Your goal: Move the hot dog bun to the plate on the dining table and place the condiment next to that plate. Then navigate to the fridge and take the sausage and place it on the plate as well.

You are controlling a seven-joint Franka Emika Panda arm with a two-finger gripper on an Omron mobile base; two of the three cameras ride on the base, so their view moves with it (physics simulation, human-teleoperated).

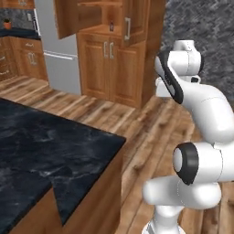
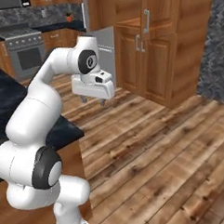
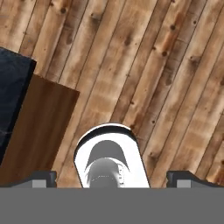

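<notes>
Gripper point(image 2: 93, 100) hangs over bare wood plank floor point(image 2: 162, 148), its two short dark fingers spread wide apart with nothing between them. It sits just past the corner of the dining table point(image 1: 50, 151), whose black marbled top and flat wood side appear in the hand view point(image 3: 17, 109) at the left edge, with floor boards beyond. Beyond the dining table, across the floor, stands the light grey fridge point(image 1: 59, 50) with its long horizontal handle, and just beside it a tall wooden cabinet point(image 1: 114, 64) with an upper door swung open. A small dark bottle point(image 1: 111, 26) stands on the open shelf of that cabinet; whether it is the condiment I cannot tell. Farther from the dining table, a stove point(image 2: 24, 48) sits against the back wall.
</notes>
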